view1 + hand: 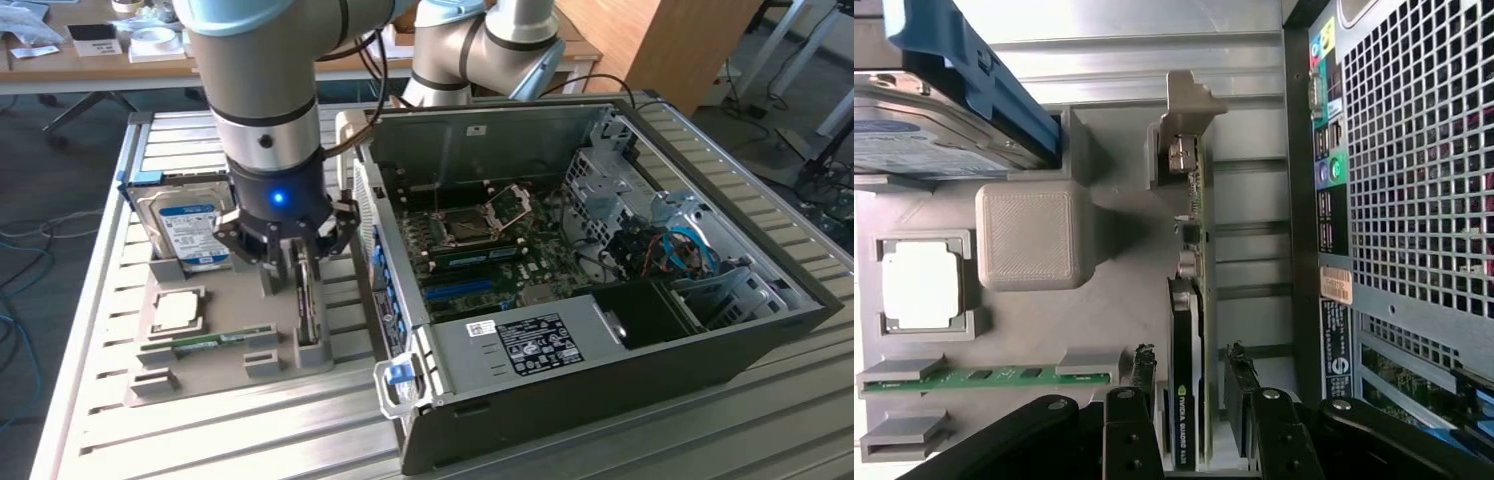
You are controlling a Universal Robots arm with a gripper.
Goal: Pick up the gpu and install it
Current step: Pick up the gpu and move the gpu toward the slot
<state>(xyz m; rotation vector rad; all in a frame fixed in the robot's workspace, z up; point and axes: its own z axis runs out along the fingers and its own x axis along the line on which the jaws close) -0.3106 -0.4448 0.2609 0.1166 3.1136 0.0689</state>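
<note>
**Claw open astride the gpu in its tray slot**

Nearest, by the near edge of the slatted metal table [267, 445]: a grey moulded tray [200, 385] on the exterior view's left and an opened computer case [601, 330] on the right, just beside each other.

Toward the tray's near end: a small green memory stick [220, 340] standing on its long edge in its cradle. Just behind it, by the tray's edge away from the case: a square processor chip [178, 310] seated in a shallow recess.

Along the tray's edge next to the case: the gpu [308, 315], standing on its long edge in a slot. Reads as a slim dark strip (white lettering on a black face in the wrist view, a metal bracket [1184, 110] at one end).

Directly above the card: the gripper [294, 280], released and not clamped. One black finger down on each side of the board, with a thin gap visible beside each pad in the wrist view. Card upright in its slot, not lifted.

Farther back, at the tray's far end: a boxy hard drive [187, 230] with a blue-white label, propped up in a blue-edged holder.

Inside the case: the motherboard [494, 250] lying flat, with blue slots along its near side.

Beyond the table's far edge: a desk [120, 60] with loose items.
</note>
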